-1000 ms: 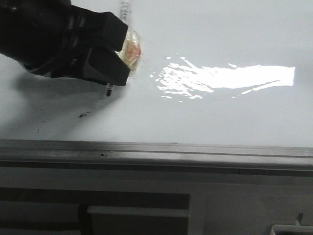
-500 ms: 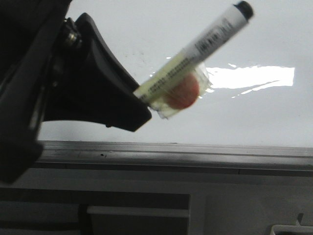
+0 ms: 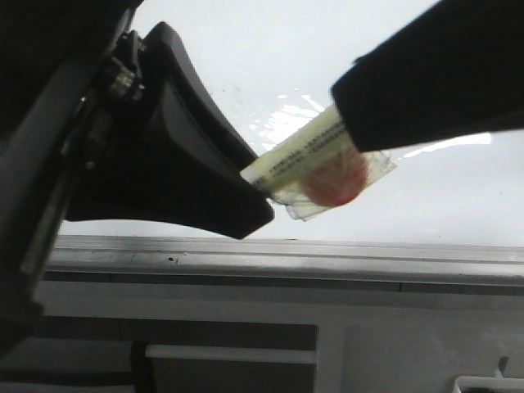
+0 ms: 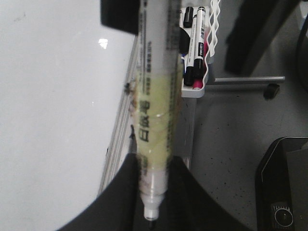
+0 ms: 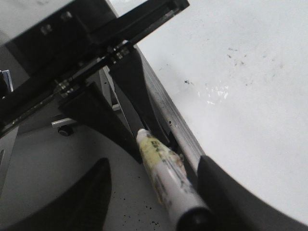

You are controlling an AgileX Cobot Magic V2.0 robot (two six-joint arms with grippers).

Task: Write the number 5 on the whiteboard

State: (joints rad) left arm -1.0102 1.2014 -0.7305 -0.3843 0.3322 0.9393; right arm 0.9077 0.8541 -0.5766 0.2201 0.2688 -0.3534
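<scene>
Left hand (image 3: 246, 192) is clamped on a whiteboard marker (image 3: 299, 155), its black fingers closed on the tip end of the barrel. In the left wrist view the marker (image 4: 156, 120) runs straight out from between those fingers (image 4: 185, 187), with the bare tip near the hand and yellowed tape wrapped round the middle of the barrel. In the front view a clear tape flap with a reddish blob (image 3: 336, 180) hangs off the barrel.

Right hand (image 5: 190, 197) has its two fingers spread to either side of the marker's black cap end (image 5: 190, 219); one finger (image 5: 72, 202) stands well off the barrel, the other (image 5: 226, 192) is close beside it. Contact cannot be determined. In the front view this hand appears as a dark mass (image 3: 434, 74) covering the marker's upper end.

Whiteboard (image 3: 458, 205) lies flat beyond the grey frame edge (image 3: 327, 254), with a glare patch partly hidden by the hands. Its visible surface shows only faint dark specks (image 5: 238, 55); no drawn number 5 is visible. The marker is held above the board's near edge.

A white wire holder (image 4: 199, 48) containing further markers sits beside the board frame, seen in the left wrist view.
</scene>
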